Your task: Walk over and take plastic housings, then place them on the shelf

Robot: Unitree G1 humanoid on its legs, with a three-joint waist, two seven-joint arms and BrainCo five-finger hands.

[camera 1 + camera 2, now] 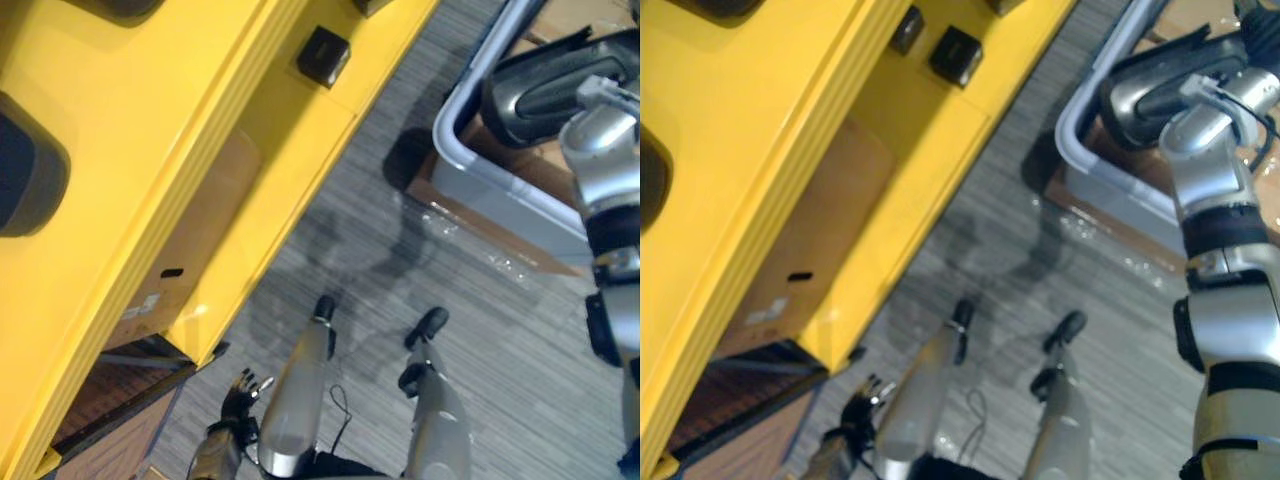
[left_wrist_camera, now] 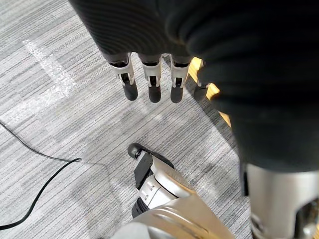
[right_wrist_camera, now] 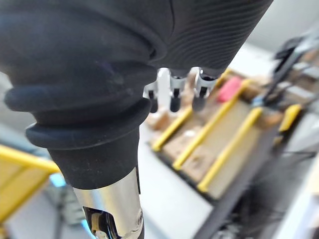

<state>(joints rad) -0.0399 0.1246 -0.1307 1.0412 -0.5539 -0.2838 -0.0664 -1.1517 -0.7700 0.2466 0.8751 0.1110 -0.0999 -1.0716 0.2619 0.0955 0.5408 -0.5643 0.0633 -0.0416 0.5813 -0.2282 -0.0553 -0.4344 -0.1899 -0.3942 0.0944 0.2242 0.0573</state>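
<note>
My left robot hand hangs empty with fingers apart at 7 o'clock. My right robot hand, likewise apart, is near the plastic housing in its bin at 2 o'clock. A skewed reach could clip the rim.

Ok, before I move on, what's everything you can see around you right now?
Rack: one, yellow, on the left.
Small boxes: three, dark, on the rack's ledge.
Cardboard box: one, brown, under the rack.
Bin: one, pale grey, on the right.
Plastic housing: one, glossy dark grey, in the bin.
Cardboard sheet: one, brown, under the bin.
Carpet: grey, striped.
Left hand: fingers straight, hanging over the carpet beside the rack.
Right hand: fingers straight, holding nothing.
</note>
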